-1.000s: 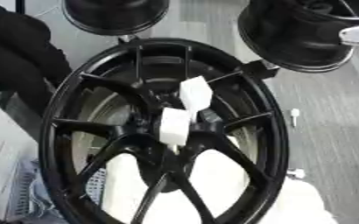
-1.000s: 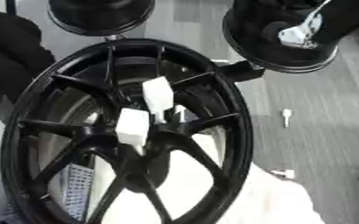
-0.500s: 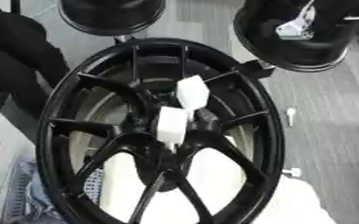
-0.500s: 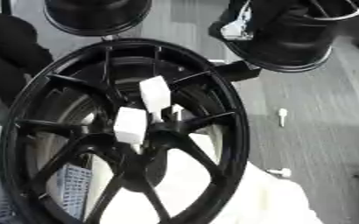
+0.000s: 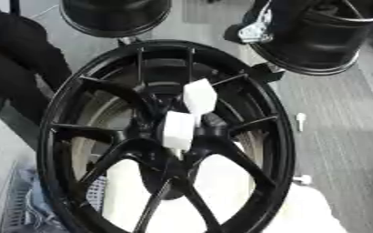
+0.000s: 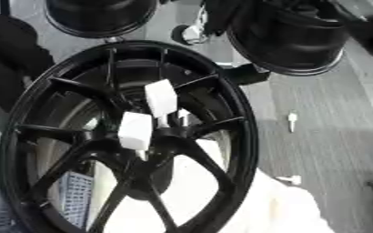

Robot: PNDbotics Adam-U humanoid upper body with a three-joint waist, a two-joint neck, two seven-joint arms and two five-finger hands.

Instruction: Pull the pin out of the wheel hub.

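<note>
At the far left a dark, bulky shape (image 5: 14, 59) fills the edge of the scene, soft-looking and black; I can't make out what it is. Below it, near the lower left corner, there is a pale flat surface and some bluish-grey clutter (image 5: 27, 209) seen through and beside the wheel.

The big black wheel (image 5: 62, 109) takes up most of the middle, lying tilted before me on a grey floor (image 5: 341, 150), its thin spokes running in to the hub (image 5: 170, 132). Two white block-shaped tags sit at the hub: the lower white block (image 5: 178, 129) right over the centre, and the upper white block (image 5: 199, 96) just above and a little to the right of it, the two nearly touching. A thin pale stem shows under the lower one, but whether that is the pin, I can't tell. Something white and cloth-like (image 5: 221, 191) lies beneath the lower half of the wheel and spills out to the lower right.

Above the wheel, at the top, stands a second black rim (image 5: 114, 16), and farther right a third, larger black rim (image 5: 325, 36) lying partly on its side.

At that third rim's left edge a silver and black part (image 6: 196, 32) of the robot's right arm reaches in from the top; its hand is too blurred and dark to say whether the fingers are apart or together. The left hand doesn't show.

To the right of the wheel two small white pegs lie on the floor, one (image 5: 300, 119) beside the rim, another (image 5: 303, 179) lower down.
</note>
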